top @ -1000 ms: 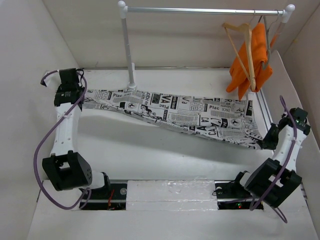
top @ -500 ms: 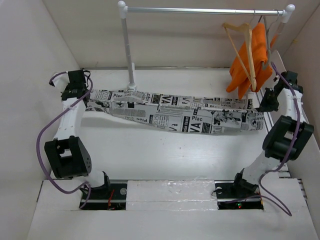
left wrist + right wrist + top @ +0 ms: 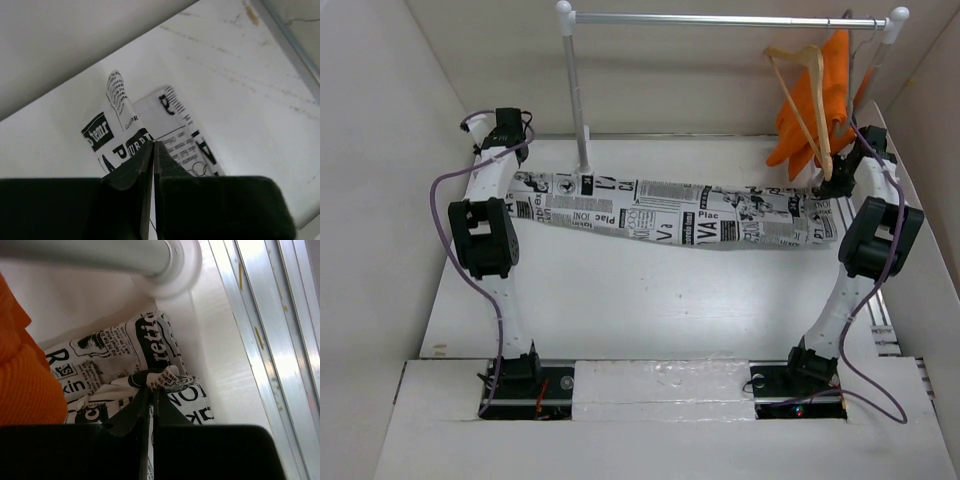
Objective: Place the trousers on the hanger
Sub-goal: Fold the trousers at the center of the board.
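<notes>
Seeing trousers (image 3: 670,210) stretched left-right over far part of surface (image 3: 650,320), between left end effector (image 3: 152,145) and right end effector (image 3: 150,382); hanger (image 3: 790,52) on rail (image 3: 720,19) far right, beside other garment (image 3: 835,85).

**A:** What does the room look like?

**B:** A white tabletop (image 3: 650,300) boxed in by plain, pale walls: a back wall (image 3: 700,80), a left wall (image 3: 380,200) and a right wall (image 3: 930,120). The light is soft and even, and the shadows are faint.

**A:** Any furniture?

**B:** A metal clothes rail (image 3: 720,19) stands at the table's far side. Its bar runs high along the back wall, with a rounded white cap (image 3: 897,17) at each end. A slim upright post (image 3: 577,100) meets the table left of centre. A silvery aluminium track (image 3: 260,340) runs along the table's right edge. A raised white ledge (image 3: 660,375) crosses the near edge.
</notes>
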`<state>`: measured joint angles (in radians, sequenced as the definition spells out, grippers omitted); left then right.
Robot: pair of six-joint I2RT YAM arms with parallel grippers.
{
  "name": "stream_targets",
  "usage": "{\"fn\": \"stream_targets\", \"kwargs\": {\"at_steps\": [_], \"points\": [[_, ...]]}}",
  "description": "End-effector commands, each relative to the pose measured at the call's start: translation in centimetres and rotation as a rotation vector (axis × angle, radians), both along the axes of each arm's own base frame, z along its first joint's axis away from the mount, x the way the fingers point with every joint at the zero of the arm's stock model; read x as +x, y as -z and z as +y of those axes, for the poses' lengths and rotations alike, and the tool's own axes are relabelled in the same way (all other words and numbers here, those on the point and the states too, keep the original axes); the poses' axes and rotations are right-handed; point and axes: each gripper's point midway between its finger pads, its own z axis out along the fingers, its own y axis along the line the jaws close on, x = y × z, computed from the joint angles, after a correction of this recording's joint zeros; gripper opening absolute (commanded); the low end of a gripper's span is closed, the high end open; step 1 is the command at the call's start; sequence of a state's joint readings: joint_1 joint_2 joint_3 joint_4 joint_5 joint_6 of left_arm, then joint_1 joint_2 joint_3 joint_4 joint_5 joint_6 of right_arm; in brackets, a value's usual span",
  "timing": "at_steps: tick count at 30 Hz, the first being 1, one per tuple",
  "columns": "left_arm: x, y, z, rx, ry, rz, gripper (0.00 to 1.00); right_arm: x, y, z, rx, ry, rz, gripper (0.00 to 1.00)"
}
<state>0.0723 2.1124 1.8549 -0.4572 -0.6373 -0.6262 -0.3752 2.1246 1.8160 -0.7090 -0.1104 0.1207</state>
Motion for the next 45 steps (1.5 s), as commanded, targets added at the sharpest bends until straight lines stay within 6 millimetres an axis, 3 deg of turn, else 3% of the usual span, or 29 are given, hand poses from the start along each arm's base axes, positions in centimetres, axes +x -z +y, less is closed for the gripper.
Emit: {"fn": "stream_targets", "kwargs": {"at_steps": [1,2,4,6,7,8,11,13,14,16,17,19,20,21,23,24,26,28,32,37,43,45], "points": [[2.1,-4.1,2.9,0.112,-0.047,-0.071,0.0,3.8,-2.2,-2.7,-0.074,0.066,-0.138,0.0],[3.1,-3.2,2.9,0.111,-0.029,-0.06,0.02,4.4,-2.3,-2.7,-0.073,0.062,-0.165,0.05],[4.1,-2.7,2.3,0.081,0.001,-0.068,0.18,4.0,-1.8,-1.7,-0.036,0.05,-0.183,0.16],[4.9,-3.3,0.9,0.046,0.068,-0.098,0.25,3.7,-1.4,-1.3,-0.026,0.055,-0.209,0.4],[5.8,-4.8,0.6,0.048,0.092,-0.155,0.33,3.8,-3.0,-1.3,-0.035,0.052,-0.247,0.49],[6.1,-6.1,0.4,0.046,0.111,-0.191,0.61,3.6,-3.4,-1.7,-0.033,0.057,-0.259,0.59],[6.6,-8.5,-0.8,0.007,0.169,-0.236,0.78,1.8,-5.6,-1.2,-0.032,0.013,-0.244,0.69],[5.7,-8.3,-0.8,-0.005,0.157,-0.217,0.78,0.6,-4.7,-1.0,-0.019,0.002,-0.22,0.69],[4.1,-7.4,-1.0,-0.025,0.147,-0.186,0.75,0.2,-6.2,-0.7,-0.03,-0.011,-0.256,0.69],[2.3,-5.8,-2.2,-0.098,0.149,-0.179,0.75,-1.4,-6.1,-0.8,-0.017,-0.012,-0.255,0.69],[-0.4,-3.4,-3.0,-0.136,0.159,-0.131,0.75,-2.6,-5.8,0.0,-0.009,-0.025,-0.256,0.69],[-2.0,-1.0,-3.8,-0.229,0.19,-0.136,0.75,-4.5,-5.2,0.0,0.006,-0.008,-0.25,0.69],[-4.5,1.7,-3.4,-0.303,0.143,-0.098,0.75,-5.8,-3.5,0.8,0.024,-0.009,-0.229,0.69],[-5.5,3.2,-4.1,-0.374,0.151,-0.078,0.75,-6.8,-4.2,0.7,0.02,0.004,-0.249,0.69],[-8.3,6.2,-4.5,-0.429,0.115,-0.017,0.79,-8.4,-3.3,0.5,0.03,0.028,-0.241,0.69],[-8.5,6.7,-4.9,-0.447,0.123,-0.023,0.81,-9.7,-2.2,0.8,0.048,0.034,-0.224,0.69],[-9.7,8.0,-5.4,-0.468,0.118,-0.003,0.84,-11.0,-1.3,-0.3,0.071,0.064,-0.234,0.7],[-9.6,8.5,-5.9,-0.491,0.132,-0.019,0.85,-12.2,0.4,0.4,0.144,0.055,-0.225,0.7],[-9.7,10.8,-5.7,-0.551,0.09,0.014,0.85,-11.7,2.4,1.9,0.205,0.016,-0.24,0.71],[-8.7,11.6,-5.5,-0.588,0.062,0.011,0.85,-10.8,4.3,2.6,0.271,0.074,-0.27,0.71],[-8.2,13.3,-6.5,-0.68,0.008,-0.011,0.72,-8.7,5.8,4.4,0.339,0.113,-0.298,0.66],[-8.1,13.9,-6.4,-0.683,-0.012,-0.003,0.62,-8.1,6.2,4.5,0.352,0.133,-0.295,0.59]]}}
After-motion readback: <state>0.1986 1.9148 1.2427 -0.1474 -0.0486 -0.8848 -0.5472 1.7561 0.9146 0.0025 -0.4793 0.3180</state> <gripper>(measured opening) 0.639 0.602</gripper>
